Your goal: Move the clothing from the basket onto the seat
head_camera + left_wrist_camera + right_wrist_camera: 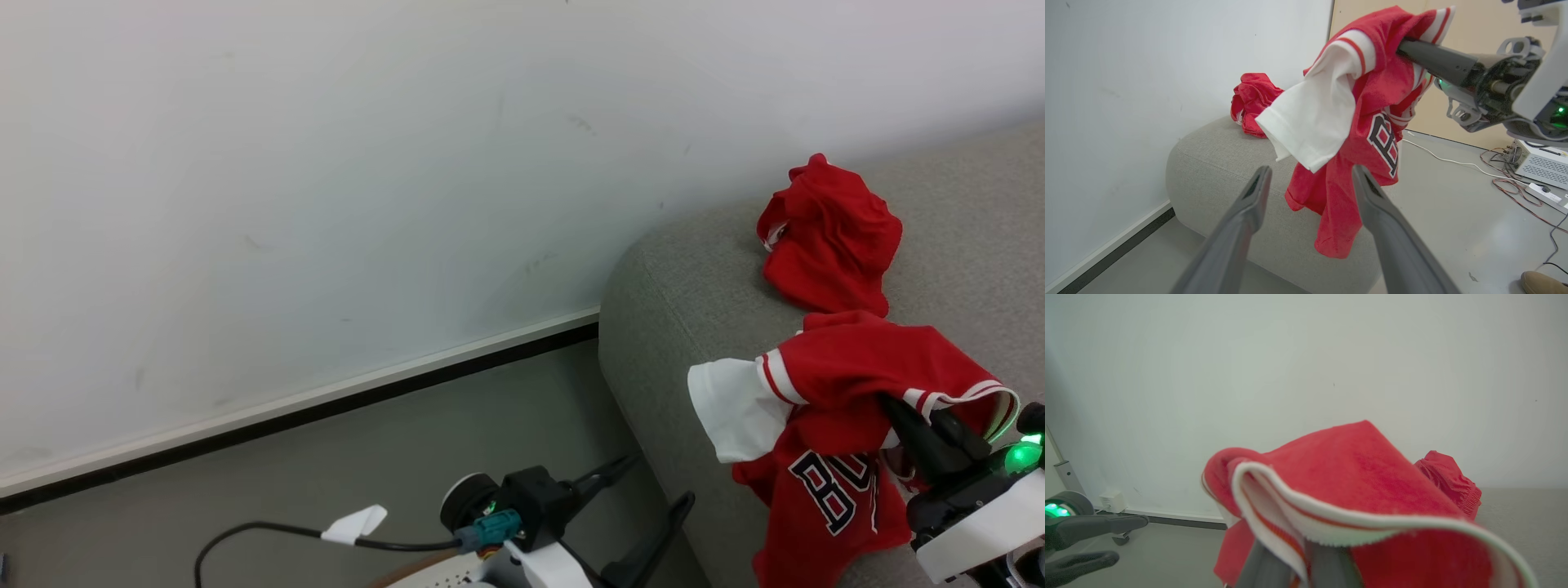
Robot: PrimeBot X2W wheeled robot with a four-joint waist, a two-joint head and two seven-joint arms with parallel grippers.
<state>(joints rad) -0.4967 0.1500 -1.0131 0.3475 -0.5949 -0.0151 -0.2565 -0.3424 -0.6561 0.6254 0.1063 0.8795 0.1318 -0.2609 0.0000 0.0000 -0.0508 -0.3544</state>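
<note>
Red pair: crumpled garment (829, 237) on one seat (678, 327), jersey (849, 367) gripped by right gripper (898, 412); left gripper (661, 479) open.

clothing (857, 359): soft knit cloth, matt | seat (669, 327): woven fab., rough | L fingers (1245, 220): matt plastic

A plain matte white wall (326, 163) is running along the back, meeting the smooth grey floor (457, 425) at a white skirting board edged in black (326, 392). To one side a flat tan panel (1478, 24) is standing, and a thin white cable (1437, 158) is trailing across the floor toward a white vented box (1541, 163).
</note>
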